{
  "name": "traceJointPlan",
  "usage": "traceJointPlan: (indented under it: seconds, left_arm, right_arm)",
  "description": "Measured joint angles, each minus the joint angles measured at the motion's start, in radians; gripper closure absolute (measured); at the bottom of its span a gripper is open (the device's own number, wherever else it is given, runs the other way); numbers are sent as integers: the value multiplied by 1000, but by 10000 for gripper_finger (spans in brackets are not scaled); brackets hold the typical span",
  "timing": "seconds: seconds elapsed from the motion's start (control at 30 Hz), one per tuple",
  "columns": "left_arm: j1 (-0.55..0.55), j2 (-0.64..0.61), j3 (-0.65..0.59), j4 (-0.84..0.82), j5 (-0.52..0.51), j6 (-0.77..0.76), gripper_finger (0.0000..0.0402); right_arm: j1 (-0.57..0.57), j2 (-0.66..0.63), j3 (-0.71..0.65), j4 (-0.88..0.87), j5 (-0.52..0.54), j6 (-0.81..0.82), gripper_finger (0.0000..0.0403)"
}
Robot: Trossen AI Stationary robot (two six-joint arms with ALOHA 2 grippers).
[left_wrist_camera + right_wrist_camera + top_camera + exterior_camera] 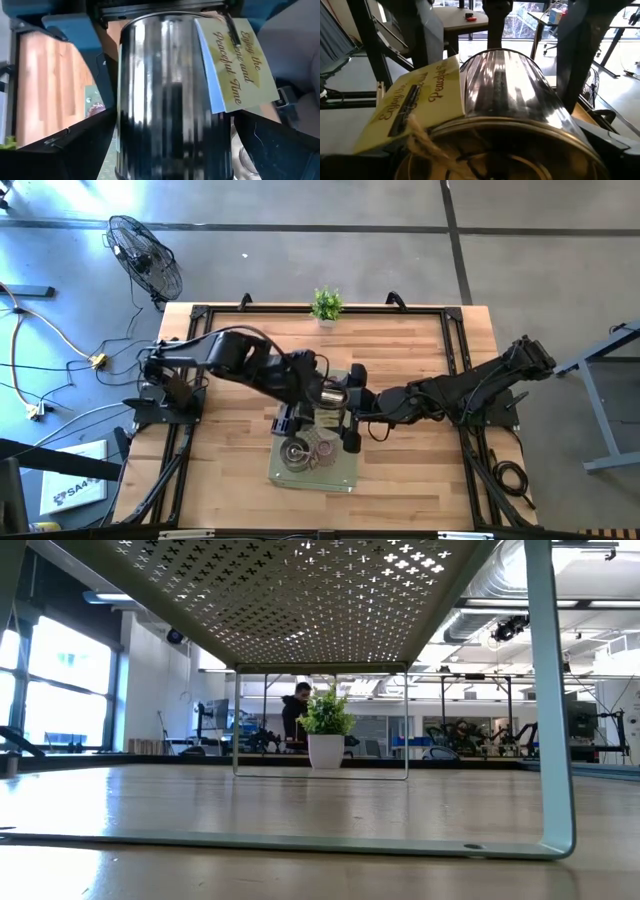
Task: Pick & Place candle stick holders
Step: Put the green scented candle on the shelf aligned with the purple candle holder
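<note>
My left gripper and my right gripper met over the middle of the wooden table, well above the far end of the pale green perforated tray. Between them sat one silver candle stick holder, lying on its side in the air. In my left wrist view the silver cylinder filled the gap between my dark fingers, which stood wide and flanked it on either side. In my right wrist view the same holder lay directly ahead, open mouth toward the camera. A yellow paper tag with script lettering hung from it by a string. Both sets of jaws stood wide around the holder; whether each pressed it firmly I could not tell.

On the tray nearer the table's front edge rested another silver holder with a round base, and pinkish glass cups beside it, details unclear. A small green potted plant stood at the far edge. In the low view, a person appeared in the room behind the plant.
</note>
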Motion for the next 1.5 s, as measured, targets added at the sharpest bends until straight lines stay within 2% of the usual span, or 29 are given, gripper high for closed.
traceJointPlan:
  seconds: [0.17,0.37,0.73,1.03,1.33,1.5]
  left_arm:
    - [10,0,0,-37,61,-35,2]
    - [7,15,-1,-120,76,-36,2]
    - [8,20,-1,-47,77,-16,2]
    - [8,61,-2,-56,81,-3,2]
    - [6,68,-2,-40,3,9,2]
    - [6,68,-2,-36,2,-21,2]
  right_arm:
    - [1,0,0,-16,-2,4,46]
    - [2,0,0,-12,-1,3,46]
    - [2,-1,0,9,4,-5,46]
    - [1,-1,0,3,4,-4,46]
    - [1,-3,0,-13,15,0,46]
    - [1,-3,0,-14,13,1,46]
